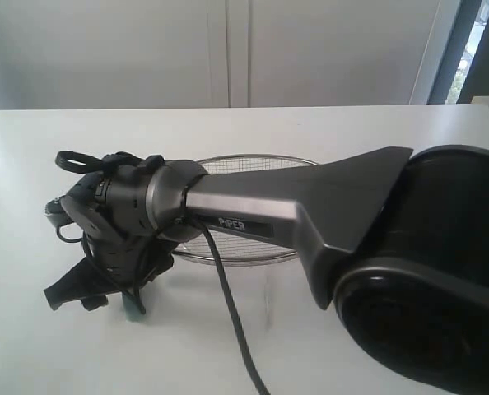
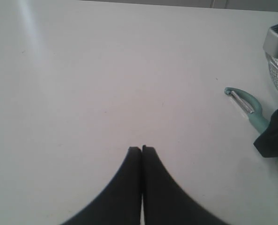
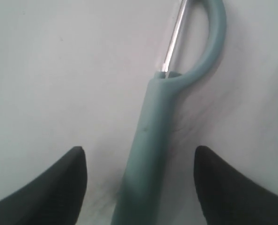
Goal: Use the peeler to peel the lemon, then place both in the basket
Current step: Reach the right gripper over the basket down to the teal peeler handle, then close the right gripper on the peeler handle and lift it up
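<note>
The left end effector [image 2: 142, 151] hangs over a bare stretch of the white table [image 2: 83, 70]. Its two dark fingers are pressed flat against each other with only a hairline seam between them, and they hold nothing.

To the right of it, seen from the left wrist camera, the peeler [image 2: 259, 122] lies flat on the table. Its curved metal-bladed head points away from the basket's side and its pale teal handle runs in under a black finger of the other arm.

The right arm [image 1: 310, 206] reaches across the middle of the exterior view, so the right end effector [image 3: 138, 157] sits low over the table on the left side of that view, with a sliver of teal showing beneath it. From the right wrist camera its fingers [image 3: 71, 164] stand spread wide, one on each side of the peeler's handle. The handle runs between them along the middle of the gap. A strip of table shows between each fingertip and the handle, so neither tip touches it, and the end effector grips nothing. The peeler's loop-shaped head and its thin blade lie beyond the fingertips.

Further right, the basket [image 1: 257, 163] stands on the table behind the right arm's wrist and forearm, which hide most of it. Only parts of its silver mesh and its thicker rim show above and below the arm. In the left wrist view the basket's edge is near the peeler, with bare table between them.
</note>
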Robot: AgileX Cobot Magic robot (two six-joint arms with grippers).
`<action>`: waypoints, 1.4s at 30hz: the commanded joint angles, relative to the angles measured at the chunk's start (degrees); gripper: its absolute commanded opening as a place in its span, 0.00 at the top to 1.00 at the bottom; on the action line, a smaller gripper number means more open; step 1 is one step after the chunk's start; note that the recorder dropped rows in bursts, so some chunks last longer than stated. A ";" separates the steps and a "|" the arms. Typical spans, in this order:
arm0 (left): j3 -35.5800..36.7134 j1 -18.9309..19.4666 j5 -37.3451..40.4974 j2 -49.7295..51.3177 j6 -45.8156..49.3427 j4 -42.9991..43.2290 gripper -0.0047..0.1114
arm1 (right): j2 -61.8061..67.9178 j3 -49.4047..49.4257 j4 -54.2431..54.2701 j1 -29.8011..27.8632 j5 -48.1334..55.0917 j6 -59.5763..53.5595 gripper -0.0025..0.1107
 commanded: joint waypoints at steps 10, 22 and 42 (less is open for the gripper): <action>0.30 -0.28 -0.08 -0.26 0.14 0.08 0.96 | 0.24 -0.05 -0.19 0.21 -0.56 1.82 0.49; 0.30 -0.28 -0.08 -0.26 0.14 0.08 0.96 | 1.72 -0.05 1.52 0.21 -0.43 1.82 0.49; 0.30 -0.28 -0.08 -0.26 0.14 0.08 0.96 | -21.95 -0.05 -11.73 -0.08 17.53 -6.34 0.98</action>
